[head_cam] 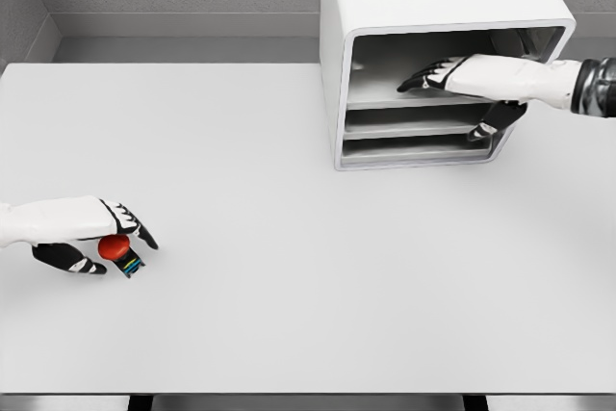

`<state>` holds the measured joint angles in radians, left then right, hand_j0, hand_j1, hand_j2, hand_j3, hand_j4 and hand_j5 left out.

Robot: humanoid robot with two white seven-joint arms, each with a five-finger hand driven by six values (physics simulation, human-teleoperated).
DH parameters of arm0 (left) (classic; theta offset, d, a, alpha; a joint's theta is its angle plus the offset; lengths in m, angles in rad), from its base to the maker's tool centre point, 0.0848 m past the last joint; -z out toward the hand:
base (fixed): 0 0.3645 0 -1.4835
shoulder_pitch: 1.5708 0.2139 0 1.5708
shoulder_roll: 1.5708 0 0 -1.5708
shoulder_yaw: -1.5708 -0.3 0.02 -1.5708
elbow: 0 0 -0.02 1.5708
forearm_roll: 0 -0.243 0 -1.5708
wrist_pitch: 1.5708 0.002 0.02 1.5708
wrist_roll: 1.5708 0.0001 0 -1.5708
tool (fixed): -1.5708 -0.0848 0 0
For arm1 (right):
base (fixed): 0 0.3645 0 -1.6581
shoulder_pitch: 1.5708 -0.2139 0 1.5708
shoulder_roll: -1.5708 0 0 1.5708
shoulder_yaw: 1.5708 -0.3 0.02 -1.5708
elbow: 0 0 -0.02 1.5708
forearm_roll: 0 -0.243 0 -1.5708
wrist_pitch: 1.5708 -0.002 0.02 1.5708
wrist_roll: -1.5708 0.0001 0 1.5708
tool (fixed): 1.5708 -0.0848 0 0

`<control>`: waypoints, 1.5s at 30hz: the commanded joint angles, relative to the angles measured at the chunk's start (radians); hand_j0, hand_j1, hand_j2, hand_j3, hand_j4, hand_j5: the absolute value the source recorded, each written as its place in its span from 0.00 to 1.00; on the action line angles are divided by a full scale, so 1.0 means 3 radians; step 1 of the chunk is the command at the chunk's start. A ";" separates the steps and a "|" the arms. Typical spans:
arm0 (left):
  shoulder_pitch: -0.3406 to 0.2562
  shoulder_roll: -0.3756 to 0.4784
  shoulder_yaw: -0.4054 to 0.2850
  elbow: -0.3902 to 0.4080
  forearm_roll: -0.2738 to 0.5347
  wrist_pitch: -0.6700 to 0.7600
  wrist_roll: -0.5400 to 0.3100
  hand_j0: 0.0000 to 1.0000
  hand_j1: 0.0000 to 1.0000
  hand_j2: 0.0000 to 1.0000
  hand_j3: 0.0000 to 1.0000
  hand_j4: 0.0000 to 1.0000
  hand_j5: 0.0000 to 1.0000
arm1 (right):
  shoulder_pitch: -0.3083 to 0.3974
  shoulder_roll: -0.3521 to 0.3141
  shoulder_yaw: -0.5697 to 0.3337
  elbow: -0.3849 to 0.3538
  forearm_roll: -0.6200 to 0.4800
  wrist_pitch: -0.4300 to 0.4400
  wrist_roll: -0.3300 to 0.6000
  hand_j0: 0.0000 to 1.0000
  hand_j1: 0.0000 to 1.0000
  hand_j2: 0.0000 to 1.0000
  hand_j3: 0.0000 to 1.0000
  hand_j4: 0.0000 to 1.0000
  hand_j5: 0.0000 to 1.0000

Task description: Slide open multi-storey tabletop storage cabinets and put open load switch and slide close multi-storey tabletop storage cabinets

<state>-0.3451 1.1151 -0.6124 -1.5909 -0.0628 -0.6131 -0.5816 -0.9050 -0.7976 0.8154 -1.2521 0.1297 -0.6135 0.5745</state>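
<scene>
The switch (122, 252), red-knobbed, is between the open thumb and fingers of the left hand (91, 238) low on the table (289, 267). The right hand (476, 84) is extended, fingers relaxed, at the cabinet's (385, 7) top shelf, thumb on a lower shelf edge; contact is unclear.

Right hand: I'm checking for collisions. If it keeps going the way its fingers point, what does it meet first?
The right hand points leftward inside the top bay of the cabinet. It would probably first meet the cabinet's left inner wall, though depth is unclear.
</scene>
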 commanded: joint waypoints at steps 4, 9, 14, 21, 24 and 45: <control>0.0005 0.0010 0.0001 -0.0005 0.0030 0.0007 0.0001 0.73 0.73 0.73 0.73 0.73 0.73 | 0.0000 0.0041 -0.0003 0.0027 0.0053 0.0009 0.0007 1.00 1.00 1.00 1.00 1.00 1.00; 0.0000 0.0016 0.0001 -0.0030 0.0041 0.0007 0.0006 0.73 0.73 0.73 0.73 0.73 0.73 | 0.0020 0.0030 -0.0003 0.0017 0.0053 0.0009 0.0007 1.00 1.00 1.00 1.00 1.00 1.00; 0.0000 0.0041 0.0001 -0.0061 0.0046 0.0007 0.0006 0.73 0.73 0.73 0.73 0.73 0.73 | 0.0036 0.0025 -0.0008 0.0017 0.0074 0.0009 0.0007 1.00 1.00 1.00 1.00 1.00 1.00; 0.0005 0.0092 0.0006 -0.0091 0.0046 0.0007 0.0088 0.70 0.70 0.70 0.70 0.70 0.70 | 0.0061 -0.0077 -0.0008 -0.0219 0.0074 0.0009 0.0007 1.00 1.00 1.00 1.00 1.00 1.00; 0.0000 0.0087 0.0006 -0.0091 0.0041 0.0007 0.0088 0.70 0.70 0.70 0.70 0.70 0.70 | 0.0097 -0.0154 -0.0018 -0.0316 0.0074 0.0009 0.0007 1.00 1.00 1.00 1.00 1.00 1.00; 0.0005 0.0067 -0.0019 -0.0086 0.0036 0.0007 0.0088 0.60 0.60 0.60 0.60 0.60 0.60 | 0.0322 -0.0701 -0.0105 -0.0986 0.0033 0.0009 -0.0033 1.00 1.00 1.00 1.00 1.00 1.00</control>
<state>-0.3436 1.1342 -0.6176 -1.6168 -0.0583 -0.6132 -0.5557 -0.8007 -0.9834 0.7902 -1.5201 0.1485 -0.6133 0.5661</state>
